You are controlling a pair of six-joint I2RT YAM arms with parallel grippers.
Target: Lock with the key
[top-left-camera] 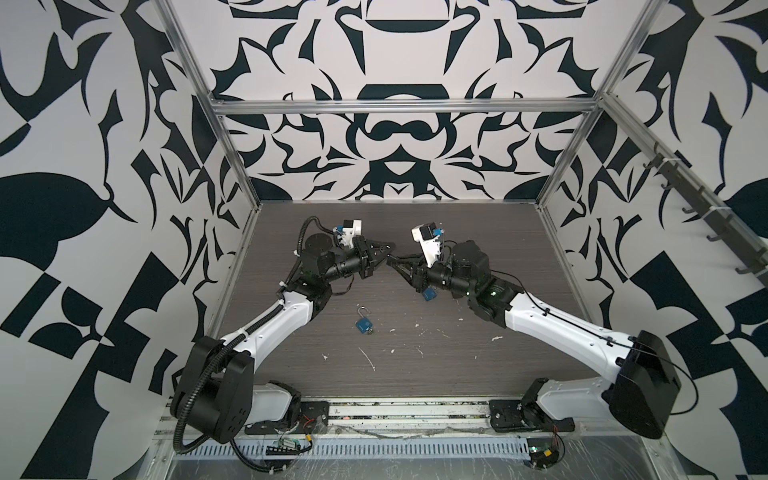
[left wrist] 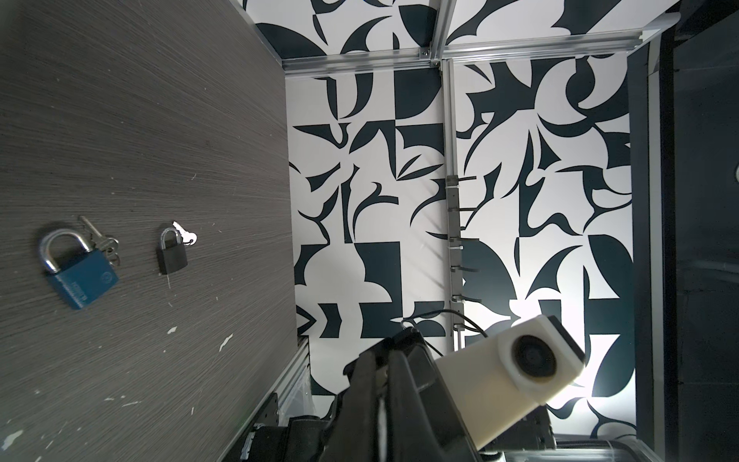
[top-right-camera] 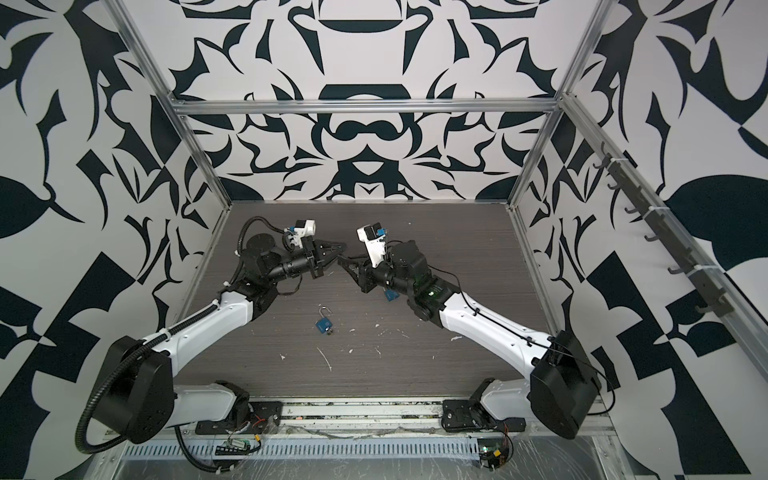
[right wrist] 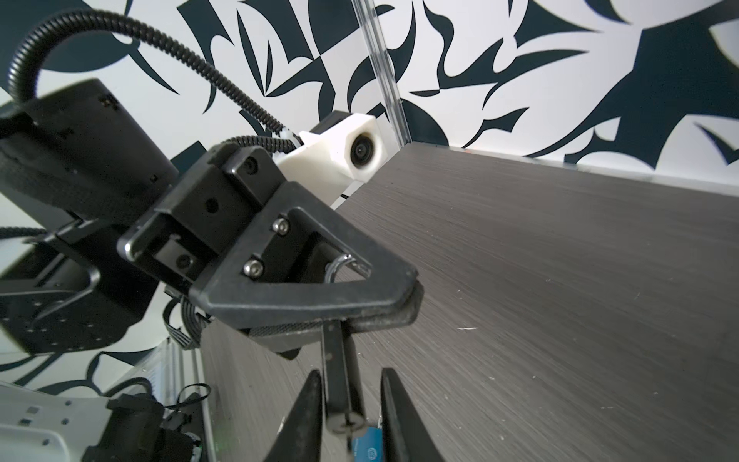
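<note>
In the right wrist view my left gripper (right wrist: 412,296) is shut on the shackle end of a black padlock (right wrist: 336,360), which hangs from it toward my right gripper (right wrist: 351,372). The right fingers (right wrist: 310,400) stand apart on either side of the padlock's keyhole end, with a gap showing on one side. A thin blade, seemingly the key (right wrist: 348,436), sticks out of that end edge-on. In both top views the two grippers meet tip to tip above the table, left (top-left-camera: 390,245) and right (top-left-camera: 390,262); the padlock is too small to make out there.
A blue padlock (top-left-camera: 363,322) with its shackle open and a key in it lies mid-table. Another blue padlock (left wrist: 80,272) with keys and a small black padlock (left wrist: 172,256) with a silver key lie under the right arm. Patterned walls and a metal frame (top-left-camera: 399,109) enclose the table.
</note>
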